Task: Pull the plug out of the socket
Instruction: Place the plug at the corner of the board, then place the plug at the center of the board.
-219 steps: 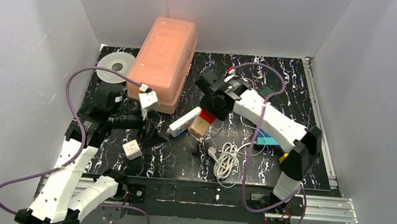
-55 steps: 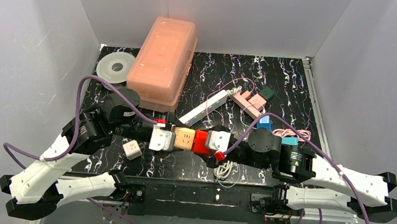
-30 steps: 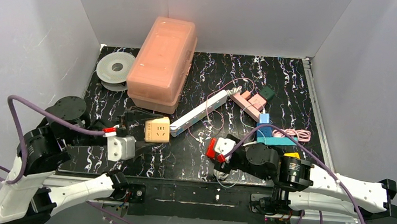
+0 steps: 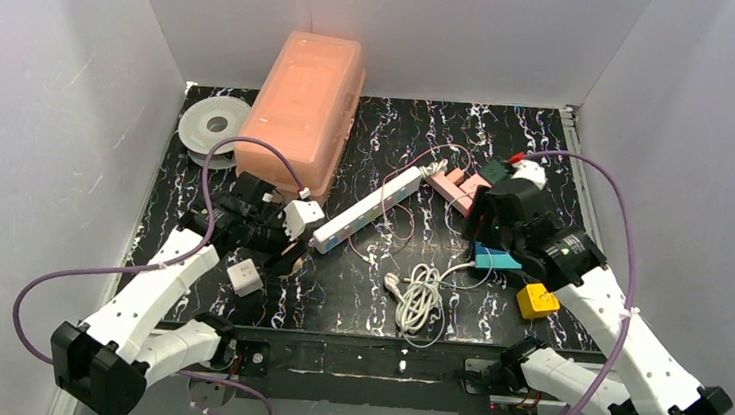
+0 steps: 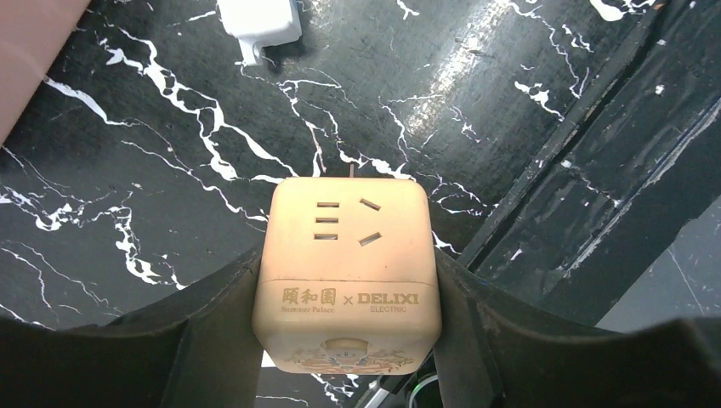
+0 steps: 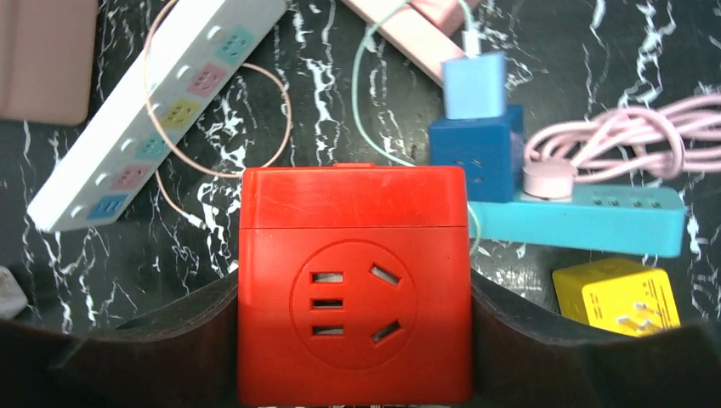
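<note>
My left gripper [image 5: 347, 293] is shut on the tan socket cube [image 5: 347, 272], one finger on each side, low over the black marbled table. In the top view the left gripper [image 4: 285, 247] is at the left middle and hides the cube. My right gripper [image 6: 354, 319] is shut on the red plug cube [image 6: 354, 297], held above the table. In the top view the right gripper [image 4: 496, 217] is at the right middle and hides the red cube. The two cubes are apart, one in each gripper.
A pink lidded box [image 4: 302, 111] and a white spool [image 4: 212, 126] stand at the back left. A white power strip [image 4: 368, 208], a pink strip [image 4: 458, 187], a teal strip [image 4: 496, 262], a yellow cube [image 4: 537, 301], a coiled white cable [image 4: 421, 298] and a white adapter [image 4: 245, 277] lie on the table.
</note>
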{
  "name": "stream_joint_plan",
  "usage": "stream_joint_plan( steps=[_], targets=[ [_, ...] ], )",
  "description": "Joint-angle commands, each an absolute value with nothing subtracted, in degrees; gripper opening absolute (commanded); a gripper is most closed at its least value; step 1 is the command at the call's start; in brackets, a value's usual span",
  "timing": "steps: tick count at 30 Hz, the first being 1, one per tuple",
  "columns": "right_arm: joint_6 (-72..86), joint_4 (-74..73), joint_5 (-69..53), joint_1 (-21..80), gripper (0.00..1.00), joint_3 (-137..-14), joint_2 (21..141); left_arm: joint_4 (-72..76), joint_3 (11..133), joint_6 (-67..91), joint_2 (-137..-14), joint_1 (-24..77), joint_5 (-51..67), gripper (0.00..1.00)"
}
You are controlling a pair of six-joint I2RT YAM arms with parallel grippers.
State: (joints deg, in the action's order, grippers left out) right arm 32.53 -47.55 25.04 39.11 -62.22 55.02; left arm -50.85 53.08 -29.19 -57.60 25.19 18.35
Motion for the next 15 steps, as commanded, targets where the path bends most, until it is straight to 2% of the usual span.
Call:
stream_joint_plan(
  steps=[1,15],
  targets=[
    [37.49,-49.72,18.2,30.93,0.01,-61.41,51.42,-48.6,50.91,-27.37,-57.24,24.06,17.19,0.0],
    [36.49,-55.86,15.0,4.79,0.01,-57.57,48.08,-32.7,43.25,-31.38,-70.13,18.49,9.26,0.0]
  ],
)
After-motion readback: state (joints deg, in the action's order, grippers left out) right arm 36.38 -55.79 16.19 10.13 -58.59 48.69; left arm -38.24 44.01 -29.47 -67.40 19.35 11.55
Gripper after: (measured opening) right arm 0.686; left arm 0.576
